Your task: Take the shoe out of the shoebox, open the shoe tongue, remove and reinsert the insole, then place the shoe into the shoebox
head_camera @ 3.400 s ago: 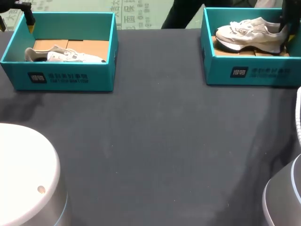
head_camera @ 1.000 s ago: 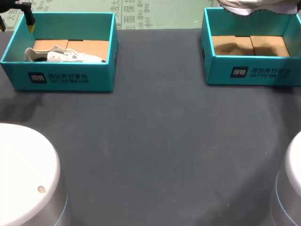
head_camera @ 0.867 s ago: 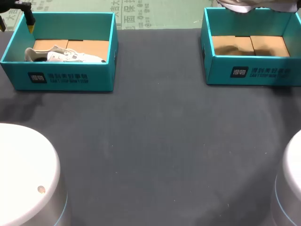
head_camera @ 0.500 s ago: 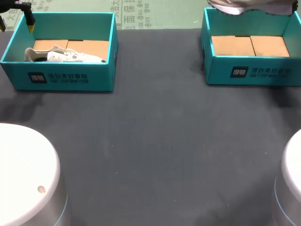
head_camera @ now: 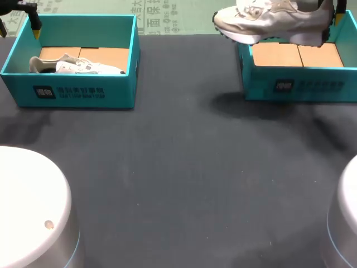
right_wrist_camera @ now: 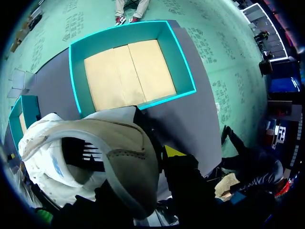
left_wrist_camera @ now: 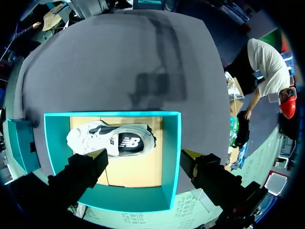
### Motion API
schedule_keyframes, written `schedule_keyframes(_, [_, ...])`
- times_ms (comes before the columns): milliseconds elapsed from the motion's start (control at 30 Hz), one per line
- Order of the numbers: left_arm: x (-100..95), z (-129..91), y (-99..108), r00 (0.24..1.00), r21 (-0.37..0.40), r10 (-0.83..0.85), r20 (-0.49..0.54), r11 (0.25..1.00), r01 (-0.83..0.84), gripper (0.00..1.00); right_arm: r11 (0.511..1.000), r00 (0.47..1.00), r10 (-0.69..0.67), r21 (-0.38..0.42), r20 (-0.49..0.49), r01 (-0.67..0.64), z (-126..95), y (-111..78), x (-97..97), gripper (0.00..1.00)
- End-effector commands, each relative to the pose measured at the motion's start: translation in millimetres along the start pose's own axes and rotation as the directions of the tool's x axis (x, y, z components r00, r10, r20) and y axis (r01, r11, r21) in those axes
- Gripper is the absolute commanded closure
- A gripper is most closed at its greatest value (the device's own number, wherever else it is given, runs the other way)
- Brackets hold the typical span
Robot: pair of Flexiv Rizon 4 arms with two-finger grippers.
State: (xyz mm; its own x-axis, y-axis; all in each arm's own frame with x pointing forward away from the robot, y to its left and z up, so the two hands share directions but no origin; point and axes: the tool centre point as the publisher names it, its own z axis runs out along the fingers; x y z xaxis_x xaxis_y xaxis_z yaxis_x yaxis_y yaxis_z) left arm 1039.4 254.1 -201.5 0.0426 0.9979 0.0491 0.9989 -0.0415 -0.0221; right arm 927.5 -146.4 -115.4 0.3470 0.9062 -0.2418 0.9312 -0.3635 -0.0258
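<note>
Now | right fingers: clamped on the heel of the white shoe, held in the air above the right shoebox, toe past its left wall | left fingers: spread wide, holding nothing, above the left shoebox with a second shoe inside | both boxes on the counter

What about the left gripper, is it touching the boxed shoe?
Apart. Head view shows the left gripper above a far corner of the left shoebox, the shoe lying below on its floor.
</note>
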Motion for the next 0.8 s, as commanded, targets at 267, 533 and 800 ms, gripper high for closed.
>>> schedule_keyframes(267, [0.3, -0.6, -0.4, 1.0, 0.0, 0.0, -0.002, 1.0, 0.0, 0.0, 0.984, 1.0, 0.0, -0.181, 0.014, 0.002, 10.0, -110.9, 24.5, 1.0])
schedule_keyframes(533, [0.3, -0.6, -0.4, 1.0, 0.0, 0.0, -0.002, 1.0, 0.0, 0.0, 0.988, 1.0, 0.01, -0.157, 0.005, -0.009, 10.5, -121.4, 27.3, 1.0])
schedule_keyframes(800, [0.3, -0.6, -0.4, 1.0, 0.0, 0.0, -0.002, 1.0, 0.0, 0.0, 0.988, 1.0, 0.01, -0.157, 0.005, -0.009, 10.5, -121.4, 27.3, 1.0])
